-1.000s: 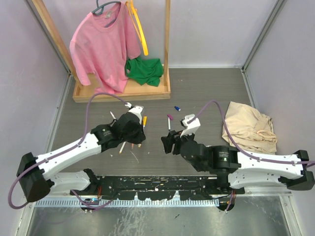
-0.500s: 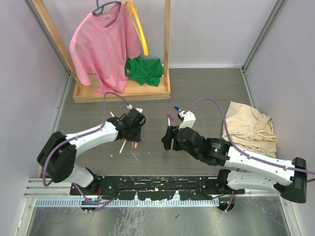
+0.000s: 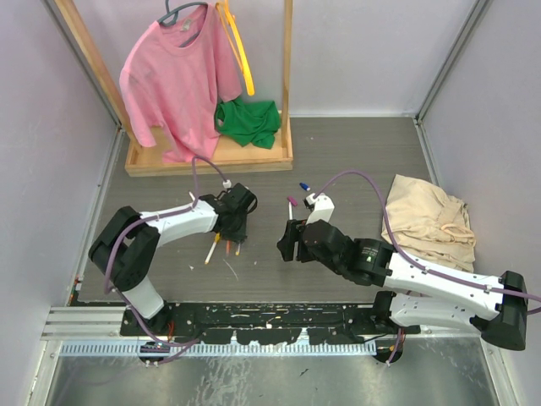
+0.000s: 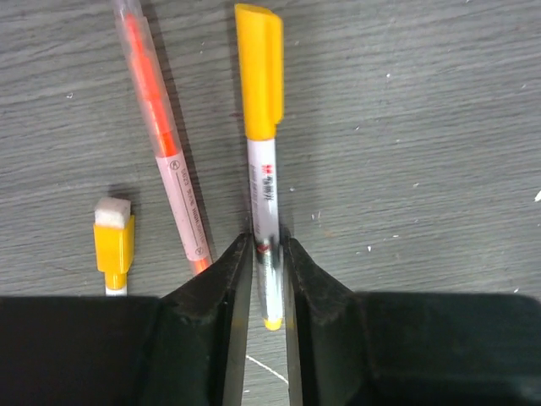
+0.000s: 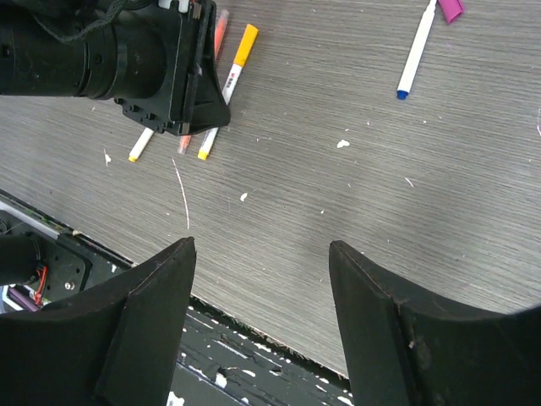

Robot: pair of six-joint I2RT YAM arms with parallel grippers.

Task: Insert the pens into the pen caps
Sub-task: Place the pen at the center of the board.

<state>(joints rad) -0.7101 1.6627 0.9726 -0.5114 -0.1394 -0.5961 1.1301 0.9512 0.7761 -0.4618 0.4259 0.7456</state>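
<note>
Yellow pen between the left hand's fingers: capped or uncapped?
Capped. In the left wrist view the yellow pen lies flat on the table with a long yellow cap seated over its far end.

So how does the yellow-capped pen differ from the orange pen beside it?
The yellow pen has an opaque yellow cap; the orange pen wears a see-through cap showing orange inside. The yellow pen runs between the fingers of the left tool; the orange pen lies outside them. The yellow pen points straight up the view; the orange pen slants. Both lie on the grey table with pale printed barrels.
</note>
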